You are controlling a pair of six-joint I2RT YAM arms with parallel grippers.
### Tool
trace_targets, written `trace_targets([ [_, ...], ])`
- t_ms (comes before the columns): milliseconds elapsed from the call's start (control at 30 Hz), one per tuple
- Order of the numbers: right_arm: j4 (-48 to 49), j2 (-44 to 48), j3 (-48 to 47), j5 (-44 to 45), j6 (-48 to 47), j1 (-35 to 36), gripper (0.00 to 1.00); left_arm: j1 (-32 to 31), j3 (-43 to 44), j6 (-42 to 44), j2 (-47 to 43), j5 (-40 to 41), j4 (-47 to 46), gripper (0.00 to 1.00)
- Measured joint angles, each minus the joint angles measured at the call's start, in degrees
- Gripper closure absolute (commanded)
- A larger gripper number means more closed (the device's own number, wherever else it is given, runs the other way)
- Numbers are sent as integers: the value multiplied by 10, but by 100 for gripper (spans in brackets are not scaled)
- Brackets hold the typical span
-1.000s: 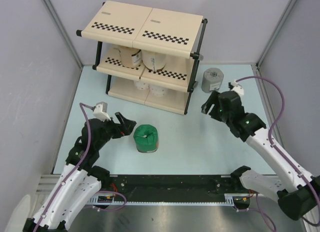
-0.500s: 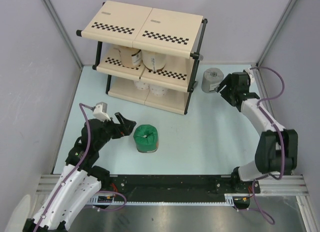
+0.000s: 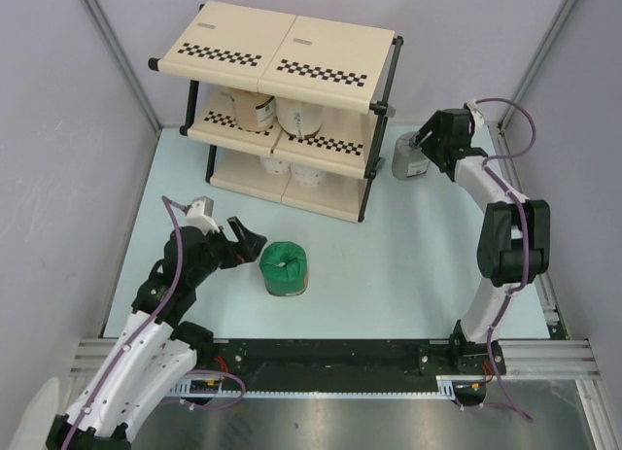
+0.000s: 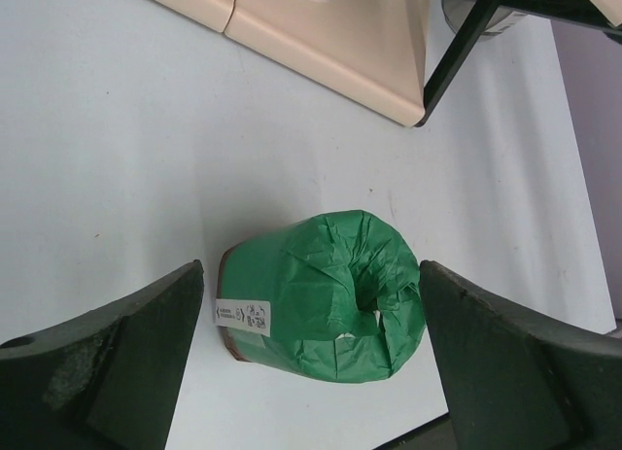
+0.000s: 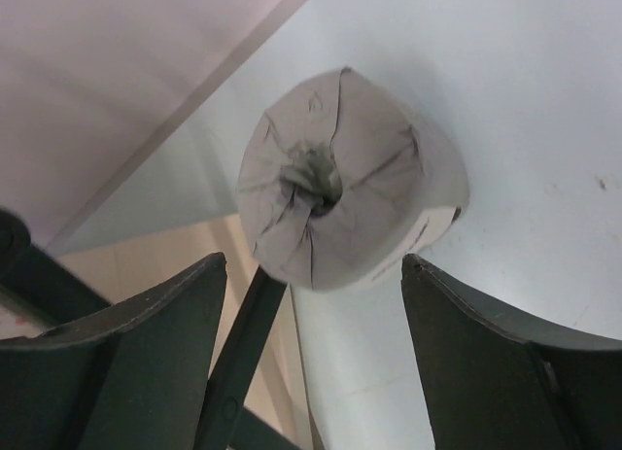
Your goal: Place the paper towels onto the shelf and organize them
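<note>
Low in the top view, the left end effector (image 3: 245,238), spread wide and empty, faces the green roll (image 3: 284,267) just to its right; the roll stands on end on the pale surface (image 3: 408,265), crinkled wrap tucked into its core. Upper right, the right end effector (image 3: 425,145), also wide, hovers at the upright grey roll (image 5: 340,188) beside the shelf (image 3: 282,51) post. A tan roll (image 3: 255,108) and white rolls (image 3: 301,115) sit on its lower tiers
</note>
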State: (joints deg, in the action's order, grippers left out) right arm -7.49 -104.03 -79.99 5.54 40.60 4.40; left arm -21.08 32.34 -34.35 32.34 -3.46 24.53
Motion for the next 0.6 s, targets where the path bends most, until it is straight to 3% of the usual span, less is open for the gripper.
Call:
trace_targets([
  [267,-39,-81,-90,39,-11,0,23,0,0,4,3,0,0,3],
  [600,-65,-112,-117,60,-21,0,23,0,0,10,11,0,-1,3],
])
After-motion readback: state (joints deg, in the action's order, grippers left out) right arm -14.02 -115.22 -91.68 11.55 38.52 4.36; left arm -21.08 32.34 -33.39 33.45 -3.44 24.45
